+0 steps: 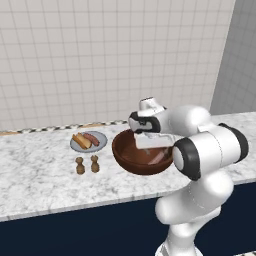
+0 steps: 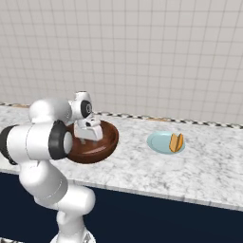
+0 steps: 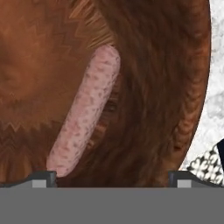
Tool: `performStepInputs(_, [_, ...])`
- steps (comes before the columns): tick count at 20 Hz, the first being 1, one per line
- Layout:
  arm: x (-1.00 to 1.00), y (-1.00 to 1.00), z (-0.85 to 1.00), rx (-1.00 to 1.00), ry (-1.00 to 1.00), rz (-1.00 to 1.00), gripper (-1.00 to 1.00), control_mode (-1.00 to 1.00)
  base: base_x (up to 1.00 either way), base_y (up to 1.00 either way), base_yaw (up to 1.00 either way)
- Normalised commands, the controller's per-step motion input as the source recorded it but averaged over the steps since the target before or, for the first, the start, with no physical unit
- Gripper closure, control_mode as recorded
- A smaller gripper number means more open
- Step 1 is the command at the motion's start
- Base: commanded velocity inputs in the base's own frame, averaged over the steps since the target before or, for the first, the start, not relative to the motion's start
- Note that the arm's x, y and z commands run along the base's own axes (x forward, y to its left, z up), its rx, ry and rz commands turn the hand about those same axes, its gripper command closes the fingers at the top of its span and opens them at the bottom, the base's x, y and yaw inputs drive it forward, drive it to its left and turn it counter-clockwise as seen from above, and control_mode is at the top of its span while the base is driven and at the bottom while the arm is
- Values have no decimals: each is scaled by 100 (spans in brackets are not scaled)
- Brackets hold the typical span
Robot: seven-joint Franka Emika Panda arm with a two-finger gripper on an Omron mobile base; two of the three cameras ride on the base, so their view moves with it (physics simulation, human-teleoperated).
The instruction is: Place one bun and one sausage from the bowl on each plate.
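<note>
My gripper [image 3: 112, 177] hangs inside the bowl [image 3: 175, 87], jaws wide apart, holding nothing. The last sausage [image 3: 85, 111] lies on the bowl's floor. Next I must centre over it, descend, and close; it belongs beside the bun [image 2: 176, 142] on the teal plate [image 2: 156, 141].

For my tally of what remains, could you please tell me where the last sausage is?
The sausage lies inside the bowl, seen in the hand view just ahead of the open gripper.
</note>
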Motion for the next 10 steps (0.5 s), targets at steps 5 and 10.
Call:
performStepInputs(5, [0,0,-60,0,0,1,-100,-100,0,0,0])
performStepInputs(10, [5,0,-46,0,0,1,-100,-100,0,0,0])
